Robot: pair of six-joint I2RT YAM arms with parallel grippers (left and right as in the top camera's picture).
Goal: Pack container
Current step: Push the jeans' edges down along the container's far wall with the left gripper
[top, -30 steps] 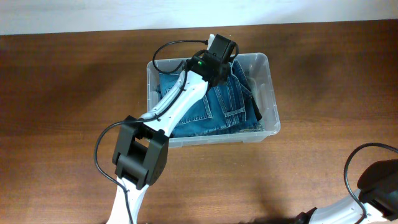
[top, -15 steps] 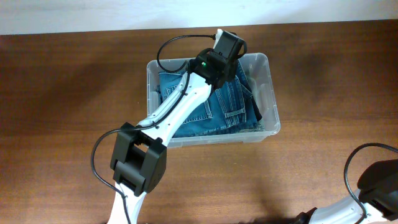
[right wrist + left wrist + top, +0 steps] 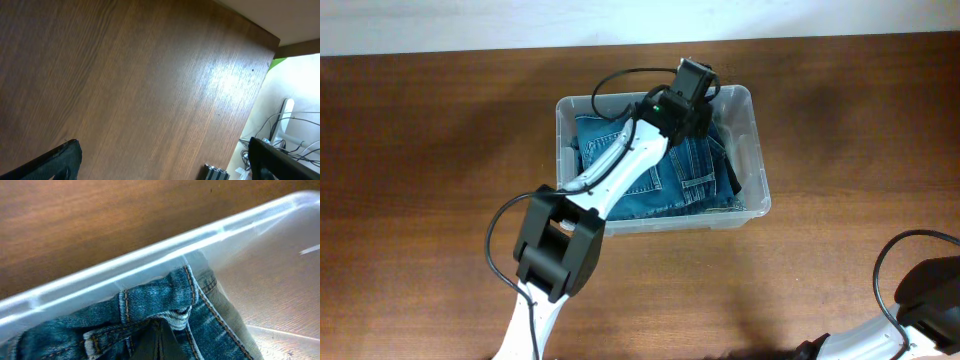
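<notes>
Across the left of the overhead view we see only bare brown table [image 3: 430, 150], its grain matte and streaked. Next comes the container [image 3: 563, 150], sitting at the table's centre near the far edge. It is a clear, rounded-cornered plastic bin with a rolled rim that catches the light. Folded blue jeans [image 3: 670, 185] fill it, soft and heavy, with orange stitching and thick seams. Over the last second the left arm has swung rightward along the bin, from above the middle of the denim toward the far right corner. The jeans have stayed put inside. We read this as tucking rather than loading: the garment is already in, and the work left is settling its edge below the rim. In the left wrist view the left gripper [image 3: 159, 342] is clenched tight. It sits at a bunched fold of waistband pressed against the frosted wall, and we cannot tell whether it pinches cloth. Far right and well apart, the right gripper [image 3: 162, 150] hangs released over bare wood, its jaws wide and holding nothing.
</notes>
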